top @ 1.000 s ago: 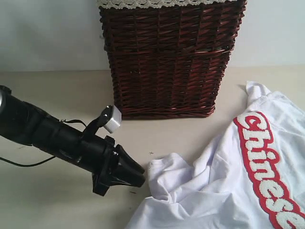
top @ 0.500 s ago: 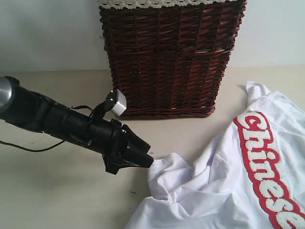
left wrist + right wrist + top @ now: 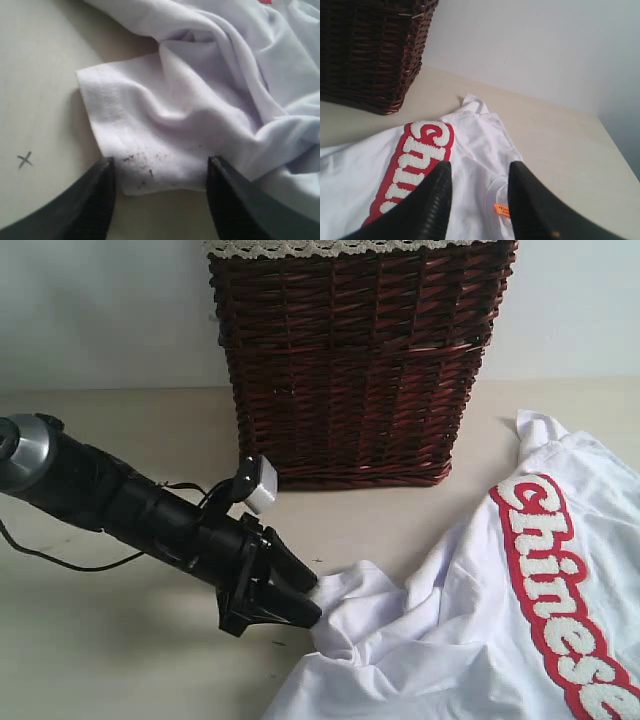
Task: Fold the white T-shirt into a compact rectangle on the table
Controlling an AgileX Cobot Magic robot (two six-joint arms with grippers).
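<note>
My left gripper (image 3: 315, 600) has advanced across the pale beige matte table (image 3: 110, 660) to the crumpled sleeve (image 3: 150, 125) of the white cotton T-shirt with fuzzy red-outlined letters (image 3: 480, 630). The shirt lies beside the dark brown wicker basket (image 3: 355, 360). The jaws stand apart, straddling the sleeve hem without clamping it. My right gripper (image 3: 480, 167) hangs above the shirt's collar end, jaws parted, holding nothing.
</note>
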